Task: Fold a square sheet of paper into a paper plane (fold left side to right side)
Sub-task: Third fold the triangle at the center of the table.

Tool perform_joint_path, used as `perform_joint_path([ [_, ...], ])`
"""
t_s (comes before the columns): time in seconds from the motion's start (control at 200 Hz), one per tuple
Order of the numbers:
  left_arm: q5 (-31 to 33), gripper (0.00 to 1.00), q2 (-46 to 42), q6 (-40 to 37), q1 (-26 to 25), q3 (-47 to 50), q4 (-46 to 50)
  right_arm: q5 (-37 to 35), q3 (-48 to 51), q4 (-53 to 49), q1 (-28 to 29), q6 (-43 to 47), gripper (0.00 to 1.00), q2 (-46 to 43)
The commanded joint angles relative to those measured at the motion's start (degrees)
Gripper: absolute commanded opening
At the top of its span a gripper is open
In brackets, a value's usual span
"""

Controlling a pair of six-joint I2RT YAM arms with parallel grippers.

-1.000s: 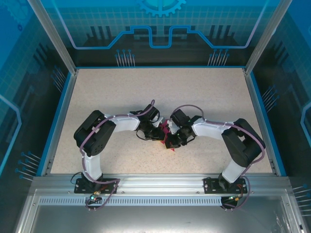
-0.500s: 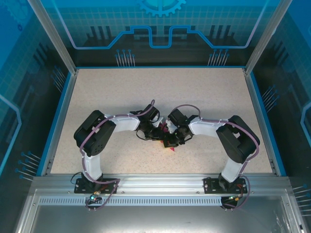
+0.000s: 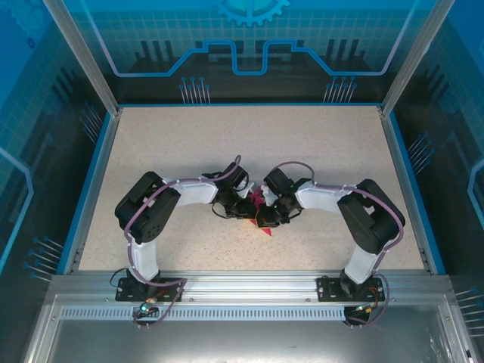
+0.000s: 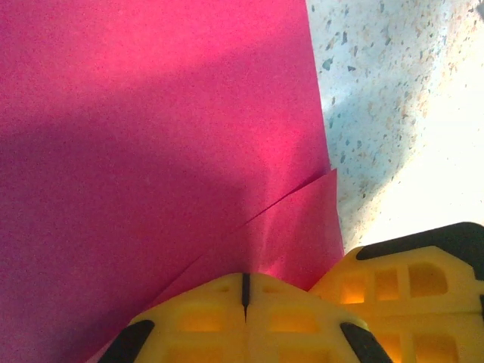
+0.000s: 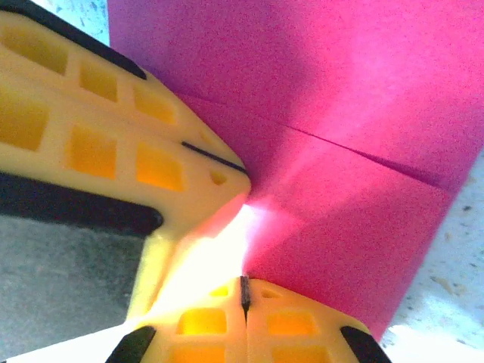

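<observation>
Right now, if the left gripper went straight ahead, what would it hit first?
The pink paper: it spreads right before the left gripper, whose shut tips seem to pinch it.

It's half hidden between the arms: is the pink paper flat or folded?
Folded: both wrist views show the pink paper with one layer overlapping another along a straight edge.

**Speckled counter, one pink sheet**

The counter (image 3: 227,144) is a pale beige, speckled slab with a blue rim on its left, far and right sides. The creased magenta sheet of paper (image 3: 265,225) is near its middle, toward the near edge, with one point down against the surface.
</observation>
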State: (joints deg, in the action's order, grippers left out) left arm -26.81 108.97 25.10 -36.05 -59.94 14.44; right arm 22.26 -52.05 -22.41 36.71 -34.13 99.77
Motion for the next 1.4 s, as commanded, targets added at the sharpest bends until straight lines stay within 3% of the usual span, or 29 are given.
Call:
perform_joint_path([
  [0.0, 4.7, 0.04, 3.5, -1.2, -0.3, 1.1, 2.4, -2.2, 0.6, -3.4, -0.6, 0.8, 0.00, 0.8],
  [0.71, 6.4, 0.04, 4.5, -2.2, -0.3, 0.8, 3.7, -6.0, 1.3, -11.4, -0.5, 4.8, 0.00, -1.9],
  [1.396, 6.3, 0.04, 4.3, -2.7, -0.2, -0.2, 4.5, -4.8, 9.4, -14.0, -3.9, 6.4, 0.00, -7.9],
])
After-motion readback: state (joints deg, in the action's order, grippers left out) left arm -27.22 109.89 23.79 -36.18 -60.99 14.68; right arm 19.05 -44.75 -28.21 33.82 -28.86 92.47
